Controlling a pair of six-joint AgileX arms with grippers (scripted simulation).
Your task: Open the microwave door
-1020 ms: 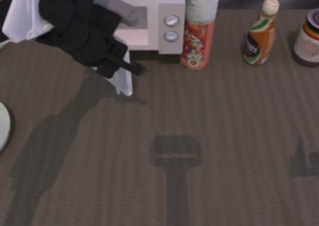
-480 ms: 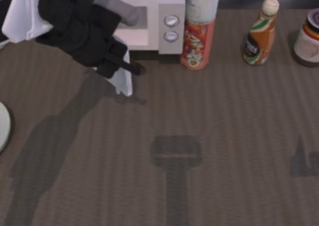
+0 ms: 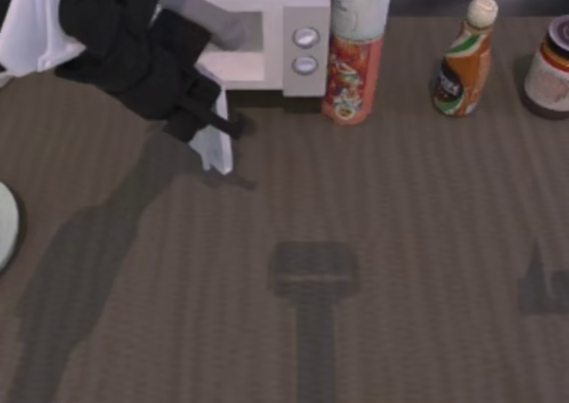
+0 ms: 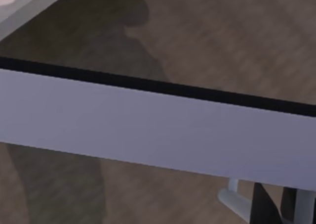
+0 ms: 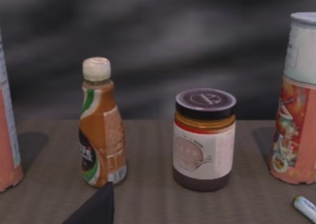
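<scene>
L gripper [image 3: 220,118] sits at the free edge of the microwave door [image 3: 216,145], jaws closed on that edge as far as the top view shows. Door is swung out from the microwave [image 3: 267,29], which stands at the far side of the surface [image 3: 400,243], L of centre; cavity is exposed, two silver knobs [image 3: 305,51] on its R panel. L wrist view is filled by the door's white edge w/ a dark strip along it. Just R of the microwave: tall can [image 3: 356,56], then sauce bottle [image 3: 464,60], then jar [image 3: 548,65], well apart. R arm not in top view; can't tell its jaws.
</scene>
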